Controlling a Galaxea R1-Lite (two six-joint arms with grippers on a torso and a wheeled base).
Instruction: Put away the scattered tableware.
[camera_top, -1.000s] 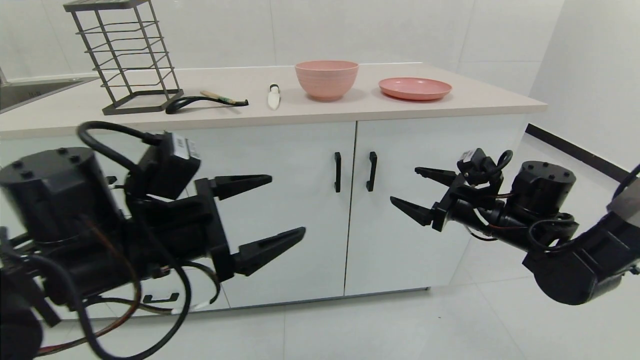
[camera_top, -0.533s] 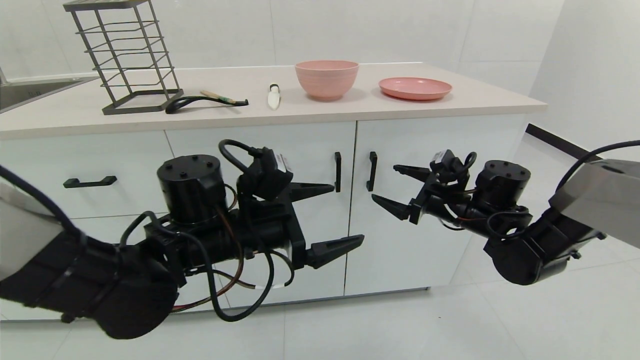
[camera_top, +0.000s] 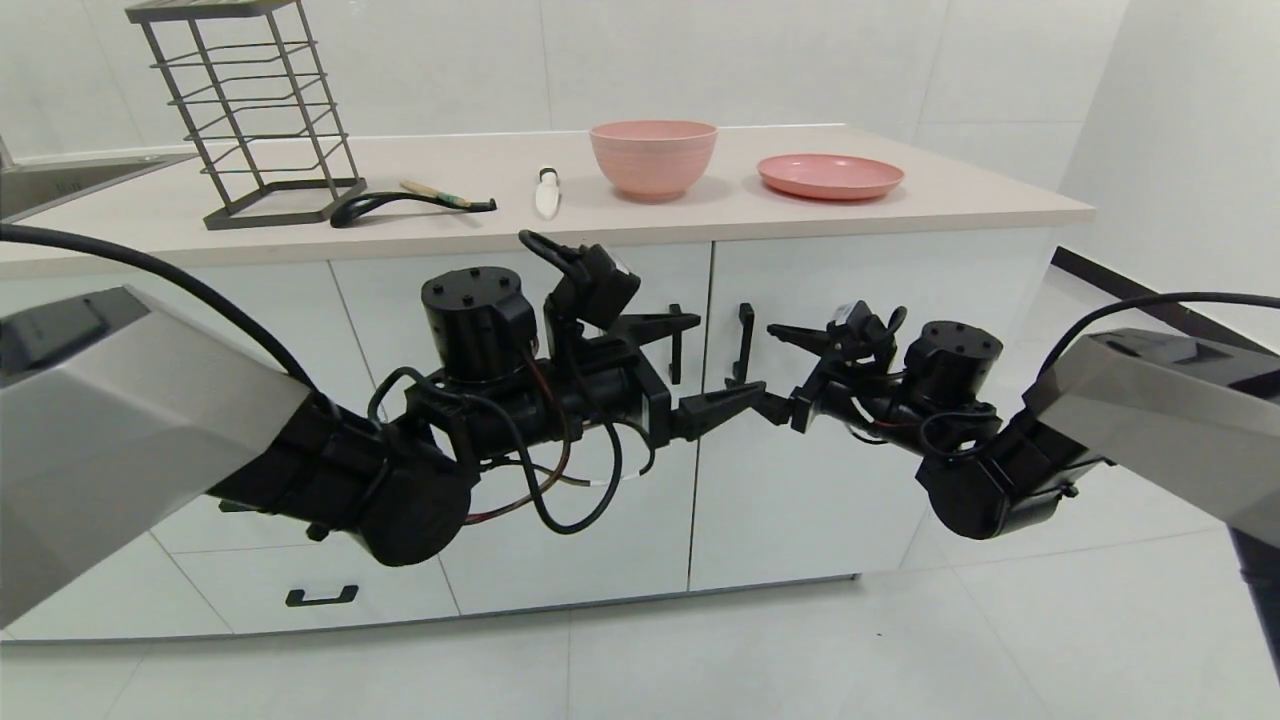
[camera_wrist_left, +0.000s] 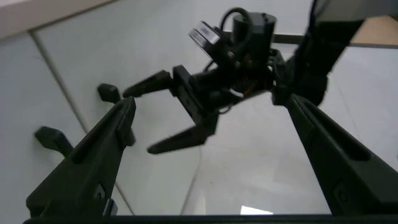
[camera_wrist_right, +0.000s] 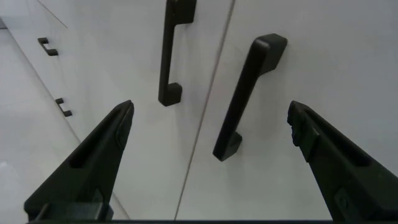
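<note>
Countertop (camera_top: 950, 205) bowl (camera_top: 653, 158), plate (camera_top: 830, 175) probably well beyond splayed left gripper (camera_top: 728, 355), right gripper (camera_top: 772, 365).

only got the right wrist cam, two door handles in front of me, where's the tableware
observer: up on the counter, a pink bowl with a pink plate to its right.
operator: anything else up there
observer: left of the bowl lie a white utensil and a black ladle, then a wire rack.
operator: where's the left gripper
observer: the left gripper is open, below the counter edge, its lower fingertip right by the right gripper.
</note>
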